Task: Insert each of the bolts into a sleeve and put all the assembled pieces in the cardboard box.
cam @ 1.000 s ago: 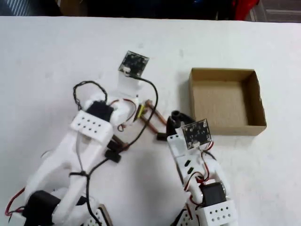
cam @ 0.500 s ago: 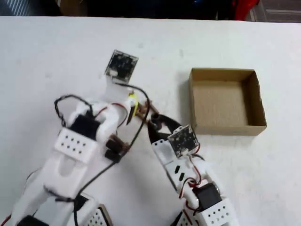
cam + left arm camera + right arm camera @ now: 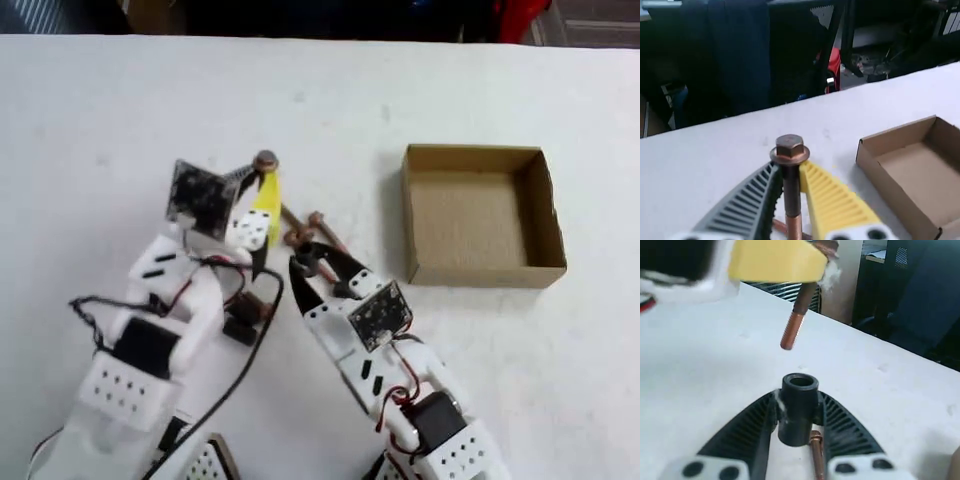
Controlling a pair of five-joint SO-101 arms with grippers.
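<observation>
My left gripper [image 3: 788, 192] is shut on a copper bolt [image 3: 790, 185], held head-up between its grey and yellow fingers; the high view shows the bolt head [image 3: 265, 160] left of the box. My right gripper [image 3: 799, 415] is shut on a black sleeve [image 3: 799, 407], upright with its bore open upward. In the right wrist view the bolt's threaded tip [image 3: 791, 330] hangs tilted a little above and beyond the sleeve, apart from it. From above, the sleeve [image 3: 306, 258] sits between the dark fingers. The cardboard box [image 3: 480, 213] stands at the right.
More copper bolts [image 3: 305, 232] lie on the white table [image 3: 100, 110] between the two grippers, one just beneath the sleeve [image 3: 815, 452]. A dark sleeve with a bolt [image 3: 245, 320] lies by the left arm's cable. Dark furniture stands beyond the table's far edge.
The left arm swung left and raised its gripper with the bolt. The right arm moved left with the sleeve, away from the box.
</observation>
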